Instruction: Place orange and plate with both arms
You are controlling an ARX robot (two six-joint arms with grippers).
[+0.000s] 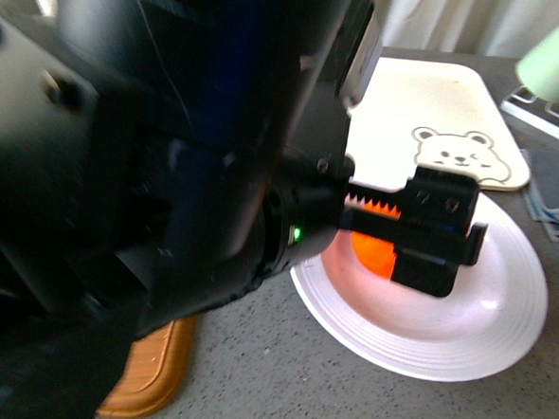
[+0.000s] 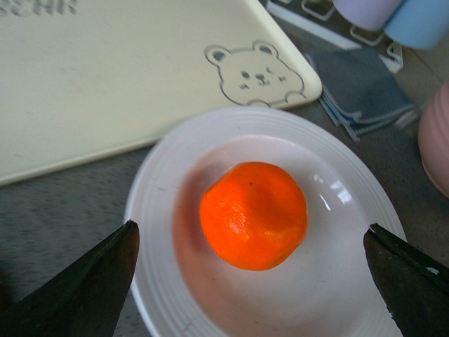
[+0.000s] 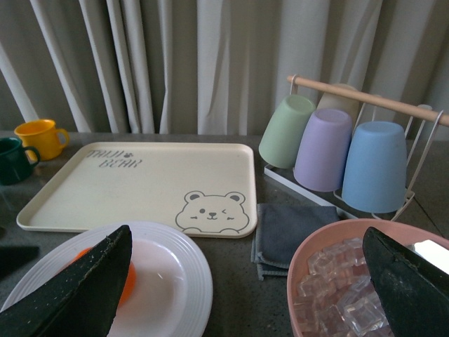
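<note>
The orange (image 2: 254, 215) lies in the well of the white ridged plate (image 2: 151, 210), on the grey tabletop just in front of the bear-print tray. My left gripper (image 2: 251, 235) hovers over the plate, open, its dark fingers (image 2: 91, 288) wide apart on either side of the fruit and not touching it. In the front view the left gripper (image 1: 434, 240) hides most of the orange (image 1: 372, 253) on the plate (image 1: 501, 318). My right gripper (image 3: 247, 237) is open and empty, to the right of the plate (image 3: 182, 281), with a sliver of the orange (image 3: 128, 277) showing past one finger.
The cream bear tray (image 3: 140, 182) lies behind the plate. A pink bowl of ice cubes (image 3: 337, 302), folded grey cloth (image 3: 284, 228) and a rack of upturned cups (image 3: 330, 147) stand at the right. Yellow mug (image 3: 38, 137) and dark green mug (image 3: 12, 160) at far left. An orange-brown board (image 1: 151, 373) lies near front.
</note>
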